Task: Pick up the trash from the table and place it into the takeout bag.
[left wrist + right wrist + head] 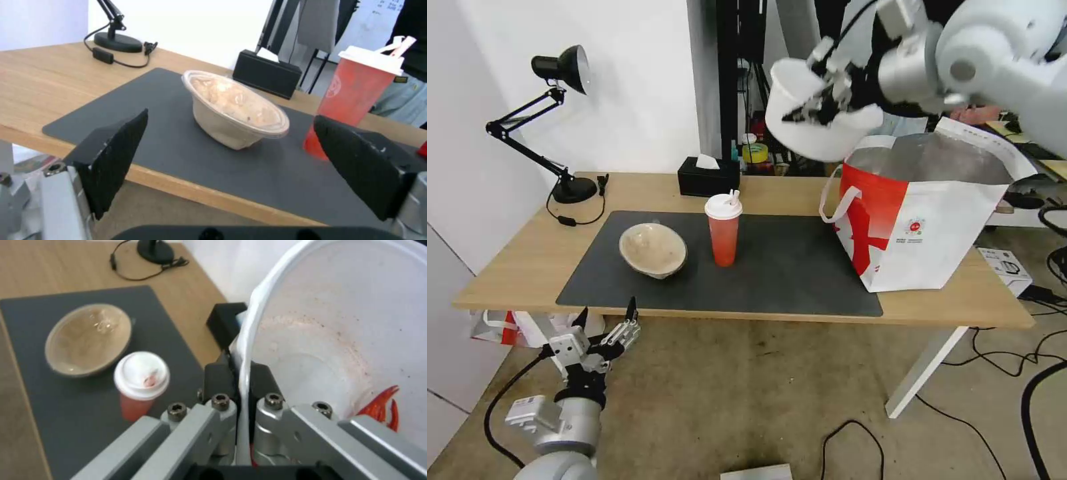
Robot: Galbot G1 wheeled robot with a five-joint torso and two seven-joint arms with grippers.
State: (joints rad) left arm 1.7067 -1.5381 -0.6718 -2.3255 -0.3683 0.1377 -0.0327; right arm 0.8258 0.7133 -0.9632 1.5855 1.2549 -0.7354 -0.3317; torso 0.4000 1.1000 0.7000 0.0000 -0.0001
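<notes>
Rim grip: your right gripper (820,107) has its fingers clamped on the thin wall of the wide white plastic bowl (817,137) with red scraps, tilted high beside the open white-and-red takeout bag (934,227). It looks light, flexible and greasy; hold gently. Your left gripper (607,319) waits in front of the table's near edge, fingers apart.

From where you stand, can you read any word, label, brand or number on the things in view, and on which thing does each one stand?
No text is readable.
Small round red logo with tiny print beneath, on the large white takeout bag with red panels: too small to read.
Faint pale round mark on the red drink cup with white lid: too blurred to read.
Small white box on the floor right of the light-wood table: print unreadable.
</notes>
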